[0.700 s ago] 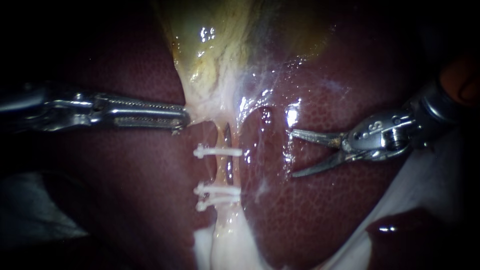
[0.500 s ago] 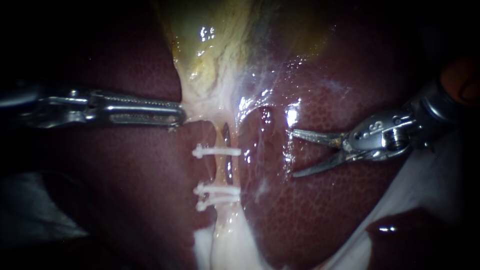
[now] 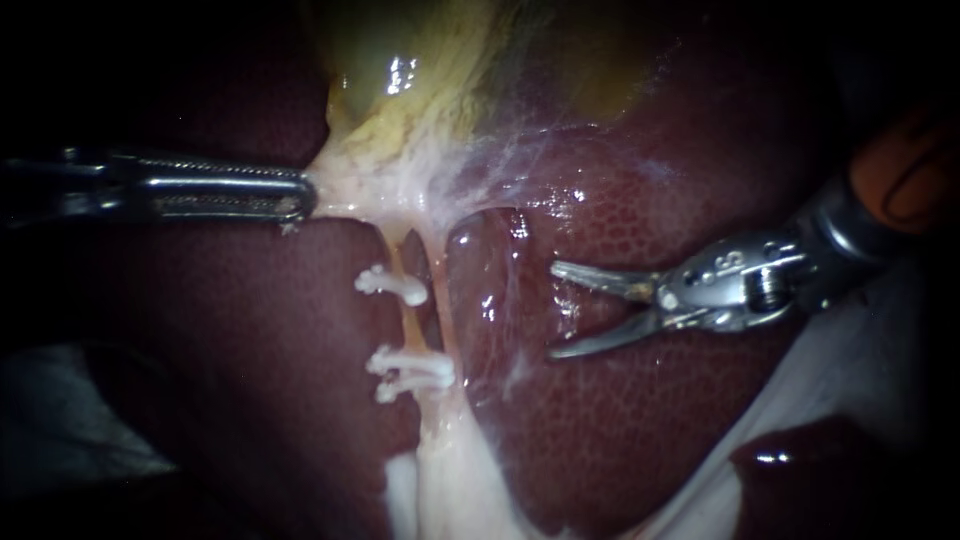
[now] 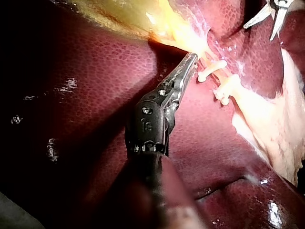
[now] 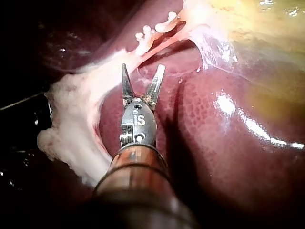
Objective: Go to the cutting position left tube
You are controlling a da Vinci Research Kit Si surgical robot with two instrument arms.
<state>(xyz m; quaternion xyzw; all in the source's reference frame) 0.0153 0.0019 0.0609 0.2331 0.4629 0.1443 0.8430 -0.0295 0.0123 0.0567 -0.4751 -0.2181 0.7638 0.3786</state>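
Endoscope: left instrument comes in level, jaws clamped on the pale tissue at the foot of the gallbladder, holding it stretched sideways in a taut web. Below that grip, two thin pale strands run down over the liver. The left tube is the yellowish one nearer the left instrument. Three white clips cross it: one upper and two close together lower, with a bare stretch between. Right instrument sits over the liver to the right of the strands. Its jaws are spread wide with nothing between them, tips aimed at the tubes but clear of them. Left wrist: left instrument's jaws lie together on the pale tissue where it leaves the gallbladder. Clips are just beside the tip, upper one nearest. Right instrument's spread jaws show beyond the clips, apart from them. Right wrist: right instrument's jaws gape in a V, empty, over liver. A pale strand crosses just ahead of the tips; can't tell whether one tip touches it. Clips sit further ahead on the strands, gallbladder beyond them. A lump of pale fatty tissue lies beside the shaft.
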